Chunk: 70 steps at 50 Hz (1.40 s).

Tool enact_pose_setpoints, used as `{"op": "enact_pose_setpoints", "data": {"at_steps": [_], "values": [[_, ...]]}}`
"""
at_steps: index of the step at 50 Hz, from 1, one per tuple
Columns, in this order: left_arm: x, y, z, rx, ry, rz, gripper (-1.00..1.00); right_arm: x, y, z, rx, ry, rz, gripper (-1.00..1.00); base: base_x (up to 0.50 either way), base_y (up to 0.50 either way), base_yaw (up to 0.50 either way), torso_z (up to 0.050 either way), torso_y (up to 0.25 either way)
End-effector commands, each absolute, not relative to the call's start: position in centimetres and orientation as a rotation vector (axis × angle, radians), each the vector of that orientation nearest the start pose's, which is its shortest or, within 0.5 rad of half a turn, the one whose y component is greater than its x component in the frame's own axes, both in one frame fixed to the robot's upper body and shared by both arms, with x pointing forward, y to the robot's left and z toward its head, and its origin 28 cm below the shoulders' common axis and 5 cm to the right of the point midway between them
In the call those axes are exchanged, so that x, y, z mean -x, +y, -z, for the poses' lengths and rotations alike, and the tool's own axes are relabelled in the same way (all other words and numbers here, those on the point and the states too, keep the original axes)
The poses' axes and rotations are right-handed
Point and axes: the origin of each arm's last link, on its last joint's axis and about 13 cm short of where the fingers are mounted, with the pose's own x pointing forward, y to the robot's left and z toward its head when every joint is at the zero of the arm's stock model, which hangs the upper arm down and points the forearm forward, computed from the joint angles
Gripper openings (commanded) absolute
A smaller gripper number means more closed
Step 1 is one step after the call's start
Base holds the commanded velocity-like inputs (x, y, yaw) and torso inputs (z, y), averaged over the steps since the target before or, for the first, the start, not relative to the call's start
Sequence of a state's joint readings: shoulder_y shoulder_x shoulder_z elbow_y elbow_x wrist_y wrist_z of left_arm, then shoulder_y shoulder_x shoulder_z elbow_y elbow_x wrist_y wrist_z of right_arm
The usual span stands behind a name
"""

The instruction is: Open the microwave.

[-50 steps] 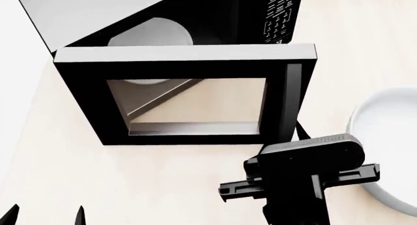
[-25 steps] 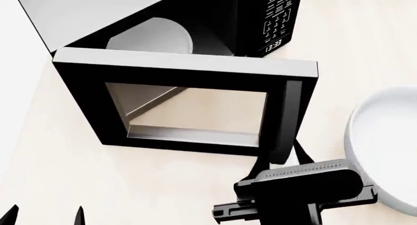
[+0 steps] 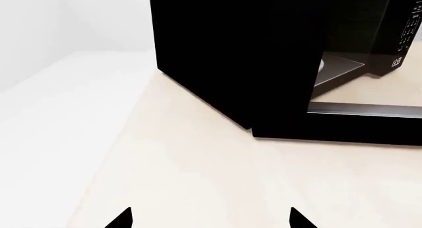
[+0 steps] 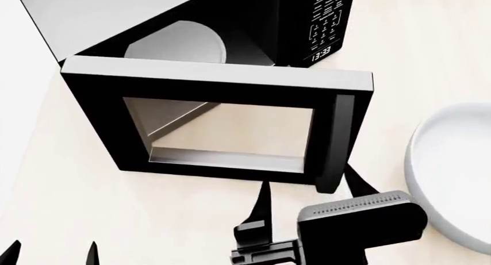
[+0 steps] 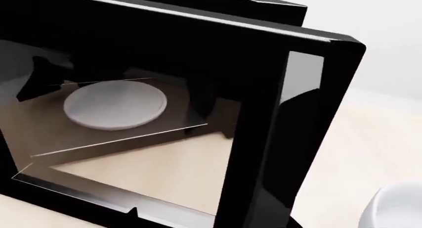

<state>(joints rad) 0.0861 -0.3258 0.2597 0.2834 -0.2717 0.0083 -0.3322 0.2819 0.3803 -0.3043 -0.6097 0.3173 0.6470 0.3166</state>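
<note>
Head view: the microwave (image 4: 184, 41) stands on the pale counter (image 4: 77, 207) ahead of the robot, its windowed door (image 4: 218, 124) swung well out from the body, the turntable plate (image 4: 176, 43) and the keypad (image 4: 326, 20) exposed behind it. The right gripper (image 4: 307, 190) sits just below the door's free edge, its jaws spread and empty: one finger (image 4: 263, 204) stands apart from the door, the other runs up close beside the vertical handle (image 4: 341, 141), though contact cannot be confirmed. A white bowl (image 4: 452, 173) lies just beside this arm on its outer side. Judgement: the door is largely open; to finish cleanly, any further swing should follow the arc about the hinge at the far edge, and the arm should clear outward without clipping the bowl. The left gripper (image 4: 54, 254) shows only as two tips at the frame's lower edge, spread and holding nothing, well apart from the microwave. Left wrist view: this alone shows the oven's blank black side wall and the gap between body and door seen edge-on, with the left fingertips (image 3: 125, 219) parted over bare counter; neither the handle nor the right arm appears here. Right wrist view: it looks through the door glass at the plate inside and shows the handle as a raised bar near the door's free edge, detail the head view flattens. Only the tips of the right gripper's fingers are visible here, so grip contact cannot be judged from it.
</note>
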Motion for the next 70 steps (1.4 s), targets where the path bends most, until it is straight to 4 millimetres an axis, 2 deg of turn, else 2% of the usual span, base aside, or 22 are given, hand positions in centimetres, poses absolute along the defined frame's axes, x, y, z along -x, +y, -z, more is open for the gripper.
{"op": "enact_pose_setpoints", "data": {"at_steps": [1, 21, 30, 41, 47, 51, 62, 70], "values": [[-18.5, 21.4, -5.0, 0.018, -0.117, -0.004, 1.00, -22.1, -9.6, -15.2, 0.085, -0.223, -0.189, 1.00, 0.00, 0.00, 0.00, 0.000, 0.000], [-18.3, 21.4, -5.1, 0.021, -0.117, 0.000, 1.00, -20.8, -12.0, -15.9, 0.072, -0.254, -0.115, 1.00, 0.00, 0.00, 0.00, 0.000, 0.001], [-18.2, 21.3, -5.1, 0.021, -0.116, 0.002, 1.00, -19.6, -11.9, -16.8, 0.083, -0.275, -0.120, 1.00, 0.00, 0.00, 0.00, 0.000, 0.000], [-18.1, 21.3, -5.1, 0.023, -0.114, 0.002, 1.00, -16.0, -11.4, -20.6, 0.132, -0.356, -0.145, 1.00, 0.00, 0.00, 0.00, 0.000, 0.000], [-18.1, 21.3, -5.1, 0.022, -0.115, 0.004, 1.00, -14.8, -11.4, -22.8, 0.162, -0.393, -0.129, 1.00, 0.00, 0.00, 0.00, 0.000, 0.000], [-18.1, 21.4, -5.2, 0.027, -0.118, 0.002, 1.00, -14.8, -11.0, -24.2, 0.194, -0.402, -0.111, 1.00, 0.00, 0.00, 0.00, 0.000, 0.000], [-18.1, 21.4, -5.2, 0.026, -0.119, 0.005, 1.00, -16.3, -9.9, -30.1, 0.332, -0.421, -0.057, 1.00, 0.00, 0.00, 0.00, 0.000, 0.000], [-18.1, 21.4, -5.3, 0.028, -0.119, 0.005, 1.00, -18.0, -9.8, -32.2, 0.363, -0.380, -0.029, 1.00, 0.00, 0.00, 0.00, 0.000, 0.000]]}}
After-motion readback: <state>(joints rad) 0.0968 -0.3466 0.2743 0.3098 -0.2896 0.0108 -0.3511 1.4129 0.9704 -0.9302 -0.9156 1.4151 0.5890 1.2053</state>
